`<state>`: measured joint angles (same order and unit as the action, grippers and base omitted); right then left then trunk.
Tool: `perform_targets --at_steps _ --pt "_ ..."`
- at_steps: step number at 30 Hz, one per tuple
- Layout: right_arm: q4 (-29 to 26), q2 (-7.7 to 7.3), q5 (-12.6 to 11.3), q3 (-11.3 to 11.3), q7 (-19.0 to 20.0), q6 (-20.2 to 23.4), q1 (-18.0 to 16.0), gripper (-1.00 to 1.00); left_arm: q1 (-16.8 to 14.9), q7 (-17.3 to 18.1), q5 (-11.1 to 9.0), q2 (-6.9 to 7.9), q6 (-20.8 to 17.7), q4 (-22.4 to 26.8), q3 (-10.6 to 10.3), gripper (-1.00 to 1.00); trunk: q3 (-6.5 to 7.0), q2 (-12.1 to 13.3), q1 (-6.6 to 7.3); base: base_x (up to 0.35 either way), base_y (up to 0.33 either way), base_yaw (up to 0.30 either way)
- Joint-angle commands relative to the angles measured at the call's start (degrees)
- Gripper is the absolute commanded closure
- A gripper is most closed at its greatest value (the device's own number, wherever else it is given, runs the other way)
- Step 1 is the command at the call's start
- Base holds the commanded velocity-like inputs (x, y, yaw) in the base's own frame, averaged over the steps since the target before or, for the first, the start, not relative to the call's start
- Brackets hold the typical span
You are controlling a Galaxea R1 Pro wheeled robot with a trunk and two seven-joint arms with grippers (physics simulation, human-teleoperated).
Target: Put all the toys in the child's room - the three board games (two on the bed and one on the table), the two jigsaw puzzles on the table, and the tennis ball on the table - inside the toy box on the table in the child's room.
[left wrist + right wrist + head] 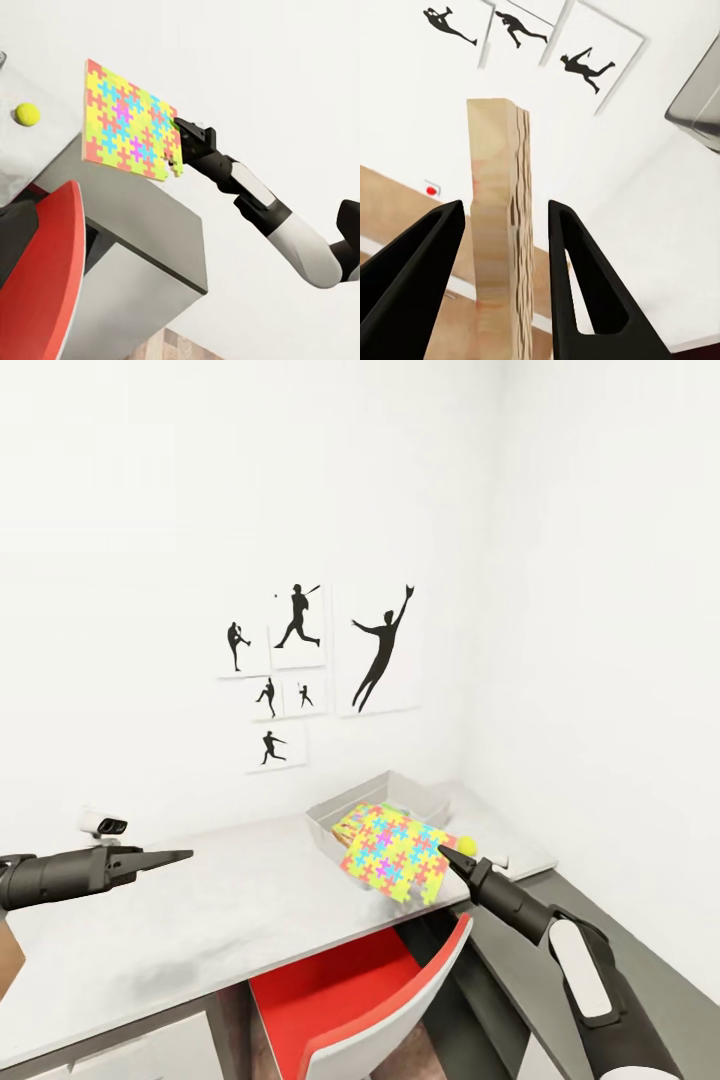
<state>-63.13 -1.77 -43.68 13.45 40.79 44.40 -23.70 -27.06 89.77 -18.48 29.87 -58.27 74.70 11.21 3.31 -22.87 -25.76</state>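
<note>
**Easing the jigsaw sheet into the bin**

Straddling one edge of the jigsaw puzzle (393,852), the right gripper (447,852) has its jaws apart; the wrist view shows a sliver of gap on either side of the sheet. Ahead of the fingertips the sheet hangs in the air short of the toy box (420,788). The tennis ball (466,847) lies beyond the sheet on the table (220,910), well away from the gripper. To finish well, I would nudge the sheet forward until it clears the rim, then withdraw straight back without brushing the ball. Well off to the side, the left gripper (185,854) hovers wide open, empty.
</note>
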Motion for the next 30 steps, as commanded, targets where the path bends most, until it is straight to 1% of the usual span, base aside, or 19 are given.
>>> perform_targets --at_steps 1,14,21,30 --pt "0.0 -0.02 -0.1 -0.1 0.2 0.2 0.0 1.0 0.0 0.2 0.0 0.01 -0.5 0.0 0.0 -1.0 -0.03 0.0 -0.02 0.009 0.007 0.0" --pt "-0.2 -0.06 -0.3 -0.2 0.3 0.1 0.0 1.0 0.0 0.2 0.1 0.02 -0.3 -0.2 0.1 -1.0 -0.03 0.0 -0.02 0.007 0.001 0.0" --pt "-0.2 -0.04 -0.3 -0.1 0.3 0.1 0.0 1.0 0.0 0.2 0.0 -0.05 -0.2 -0.2 0.1 -1.0 -0.03 0.0 -0.02 0.159 0.001 0.0" --pt "-0.2 -0.02 -0.3 -0.2 0.3 0.1 0.0 1.0 0.0 0.2 0.0 -0.07 -0.2 -0.2 0.1 -1.0 -0.03 0.0 -0.02 0.197 0.056 0.0"
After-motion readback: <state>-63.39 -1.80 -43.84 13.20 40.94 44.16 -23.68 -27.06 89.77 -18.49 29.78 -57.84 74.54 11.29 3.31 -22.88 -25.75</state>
